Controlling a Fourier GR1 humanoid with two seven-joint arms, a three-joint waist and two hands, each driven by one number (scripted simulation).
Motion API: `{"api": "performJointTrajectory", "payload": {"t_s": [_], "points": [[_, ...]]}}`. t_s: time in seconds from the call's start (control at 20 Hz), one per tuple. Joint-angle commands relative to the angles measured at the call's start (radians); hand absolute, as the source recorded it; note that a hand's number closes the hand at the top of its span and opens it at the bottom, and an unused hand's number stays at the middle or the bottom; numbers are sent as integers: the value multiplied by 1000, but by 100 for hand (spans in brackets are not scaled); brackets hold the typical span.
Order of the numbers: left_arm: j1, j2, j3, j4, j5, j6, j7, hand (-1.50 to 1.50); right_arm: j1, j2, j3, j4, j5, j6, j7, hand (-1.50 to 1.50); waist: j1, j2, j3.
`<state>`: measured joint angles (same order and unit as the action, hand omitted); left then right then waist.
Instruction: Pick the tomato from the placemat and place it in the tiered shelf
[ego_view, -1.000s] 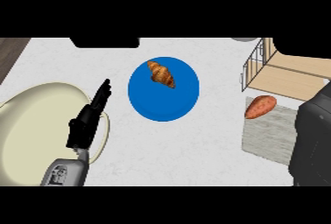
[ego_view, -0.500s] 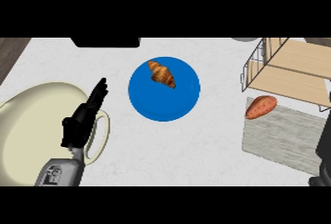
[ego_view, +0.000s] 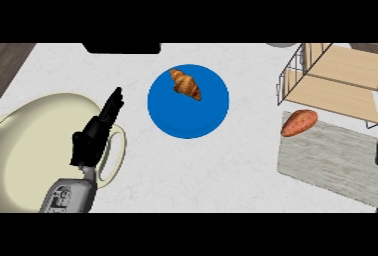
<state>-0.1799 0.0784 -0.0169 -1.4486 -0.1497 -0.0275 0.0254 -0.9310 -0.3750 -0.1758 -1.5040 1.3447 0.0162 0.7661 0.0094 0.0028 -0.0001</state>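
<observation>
While bare counter (ego_view: 221, 170) is left open between the blue plate (ego_view: 188, 101) and the placemat (ego_view: 332, 160), the shelf (ego_view: 336, 82) is crowded against the right edge. Over a cream kettle (ego_view: 44, 150), the left hand (ego_view: 94, 135) is held out, fingers straight and pressed together. An orange-red tomato (ego_view: 299, 122) is laid across the placemat's upper-left corner, its long axis tilted up-right towards the shelf. A croissant (ego_view: 185, 84) is seen on the plate.

Right arm gone from the placemat

The dark right arm that covered the grey placemat (ego_view: 328, 162) 1 second ago has left view, baring the mat's whole right side.
</observation>
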Motion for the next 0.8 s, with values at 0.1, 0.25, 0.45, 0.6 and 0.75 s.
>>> {"api": "performJointTrajectory", "payload": {"t_s": [0.1, 0.25, 0.45, 0.6, 0.75], "points": [[-9, 1, -3, 8, 3, -17, 13, 0, -39, -36, -51, 211, -19, -189, -91, 150, 3, 0, 0], [4, -30, -24, 6, -17, 15, -6, 0, -27, 24, -138, 138, -152, -318, -109, 150, 10, 4, 2], [-10, 5, 7, 6, -1, -8, -11, 0, 19, 23, -167, 248, -227, -462, -235, 150, 6, 2, 1], [13, -17, -12, 11, -17, 7, -25, 0, 16, -45, -205, 275, -307, -433, -288, 150, -3, -1, 0], [49, -33, -24, -5, -30, 25, -6, 0, -10, -75, -197, 290, -340, -408, -302, 150, -3, -2, 0]]}}
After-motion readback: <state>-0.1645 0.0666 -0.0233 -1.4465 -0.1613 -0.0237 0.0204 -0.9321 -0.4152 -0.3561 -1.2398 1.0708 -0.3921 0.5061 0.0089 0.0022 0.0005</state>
